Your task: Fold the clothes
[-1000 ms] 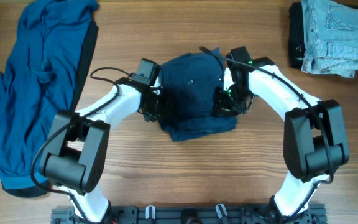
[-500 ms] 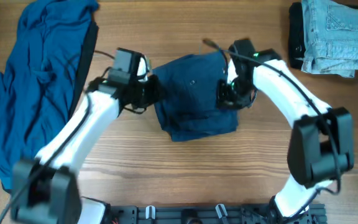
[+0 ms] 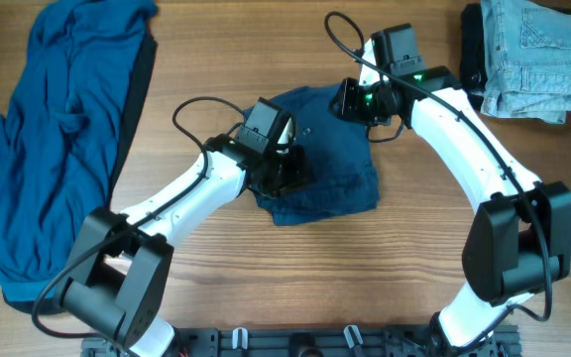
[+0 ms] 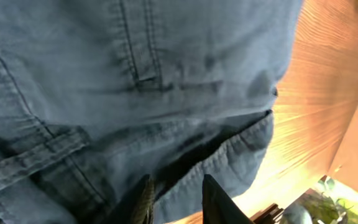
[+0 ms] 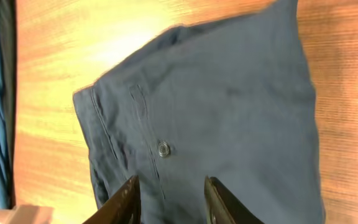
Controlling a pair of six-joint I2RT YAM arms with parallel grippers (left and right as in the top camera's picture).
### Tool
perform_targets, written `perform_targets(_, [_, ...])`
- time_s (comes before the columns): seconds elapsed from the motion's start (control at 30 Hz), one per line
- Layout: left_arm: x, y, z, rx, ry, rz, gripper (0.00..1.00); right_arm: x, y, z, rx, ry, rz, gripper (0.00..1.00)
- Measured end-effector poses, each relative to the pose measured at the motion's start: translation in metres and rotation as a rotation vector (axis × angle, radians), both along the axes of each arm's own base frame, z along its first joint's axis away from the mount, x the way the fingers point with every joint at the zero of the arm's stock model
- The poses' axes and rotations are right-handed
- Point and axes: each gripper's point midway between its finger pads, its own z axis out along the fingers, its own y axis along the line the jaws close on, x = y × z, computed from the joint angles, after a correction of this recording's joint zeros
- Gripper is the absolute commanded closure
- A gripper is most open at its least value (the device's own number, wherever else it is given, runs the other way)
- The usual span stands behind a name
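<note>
Right, nearest the base, the left arm (image 3: pixel 191 190) reaches in over the near-left part of the navy trousers (image 3: pixel 325 159). The left jaws are parted with nothing between them. The left wrist view puts them low over the cloth, close by a hem (image 4: pixel 247 140), and I'd guess they are there to press the fold flat rather than to pick anything up.

The trousers lie in the middle of the wooden surface (image 3: pixel 266 288) as a compact bundle. A lower layer peeks out along the near edge, so this piece looks about done to me.

Further out, the right arm (image 3: pixel 464 139) curves over the far edge of the bundle. The right jaws are released too, empty, looking down on the waistband and its button (image 5: pixel 163 149). Held up like that, they leave the cloth free to settle.

Off at the far right sits a folded stack of pale jeans (image 3: pixel 533 55), well apart from the action, and that seems to be where finished pieces go. Far left, a big blue shirt (image 3: pixel 57 129) sprawls unfolded.

My read is that the trousers want moving toward the stack, and then the shirt is next.
</note>
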Motion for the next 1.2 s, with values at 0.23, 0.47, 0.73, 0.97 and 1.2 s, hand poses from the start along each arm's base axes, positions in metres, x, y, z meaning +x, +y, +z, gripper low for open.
perform_targets(0.23, [0.003, 0.003, -0.004, 0.014, 0.008, 0.032, 0.74, 0.032, -0.008, 0.000, 0.040, -0.079, -0.060, 0.77])
perform_targets(0.47, [-0.001, 0.006, -0.038, 0.066, 0.080, 0.036, 0.72, 0.029, -0.002, -0.072, 0.045, 0.072, -0.050, 0.82])
perform_targets(0.73, [-0.014, 0.016, -0.047, 0.116, 0.148, 0.042, 0.64, 0.028, -0.016, -0.101, 0.048, 0.139, -0.074, 0.57])
perform_targets(0.97, [-0.009, 0.018, -0.036, 0.108, 0.084, 0.006, 0.40, 0.024, -0.032, -0.083, 0.072, 0.147, -0.057, 0.21])
perform_targets(1.2, [0.001, 0.020, 0.051, 0.031, -0.182, -0.032, 0.01, -0.007, -0.061, 0.081, 0.079, -0.075, -0.094, 0.00])
